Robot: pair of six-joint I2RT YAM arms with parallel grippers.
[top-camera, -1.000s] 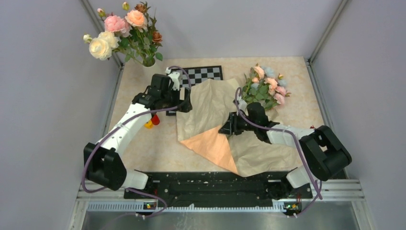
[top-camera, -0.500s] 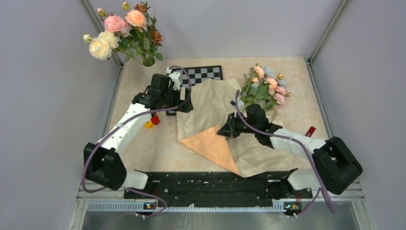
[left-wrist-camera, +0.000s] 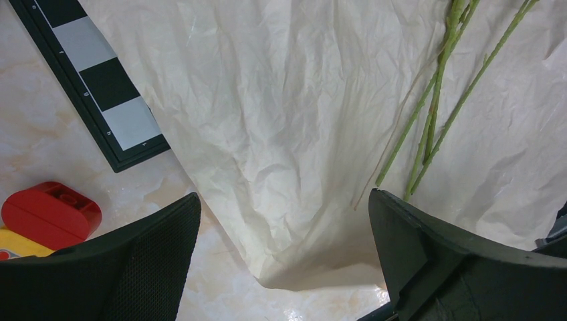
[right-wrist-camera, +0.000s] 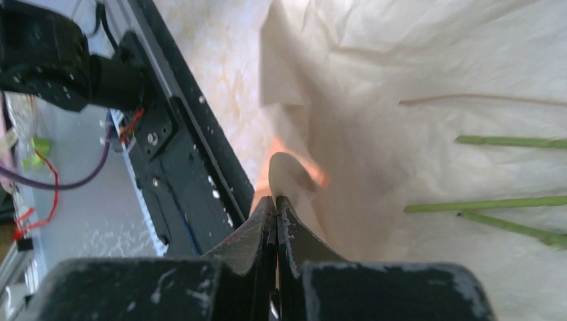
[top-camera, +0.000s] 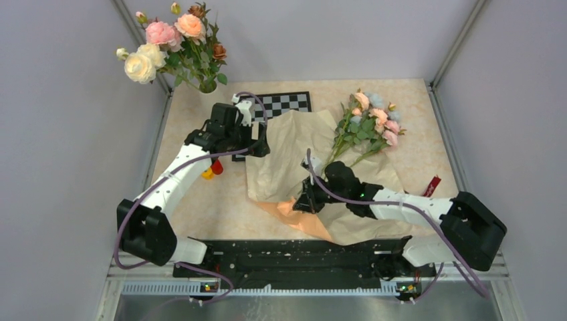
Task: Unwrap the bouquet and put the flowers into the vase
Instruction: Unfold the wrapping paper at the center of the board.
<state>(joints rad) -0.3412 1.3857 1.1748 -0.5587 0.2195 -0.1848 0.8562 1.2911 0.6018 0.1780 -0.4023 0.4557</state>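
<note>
The bouquet lies unwrapped: its crinkled wrapping paper (top-camera: 287,144) is spread flat across the table's middle. On the paper's far right part rest the flowers (top-camera: 371,120), small blue and peach blooms. Their green stems (right-wrist-camera: 495,202) lie bare on the sheet. My right gripper (top-camera: 299,200) is shut on a fold of the paper's near edge, where the peach-orange side (top-camera: 304,217) shows. In the right wrist view that gripper (right-wrist-camera: 275,199) pinches the fold at its tips. My left gripper (top-camera: 259,148) hangs open over the paper's left edge (left-wrist-camera: 267,221), holding nothing. The vase stands at the far left corner.
A chessboard (top-camera: 284,103) lies at the back, partly under the paper. Red (left-wrist-camera: 50,210) and yellow (left-wrist-camera: 13,244) blocks sit left of the left gripper. Large roses (top-camera: 170,50) stand at the far left corner. A dark red ribbon (top-camera: 433,185) lies at the right.
The right gripper shut on the paper and drew it toward the near left. The orange flap has bunched up smaller and more of the stems lies bare. The left arm stayed still.
</note>
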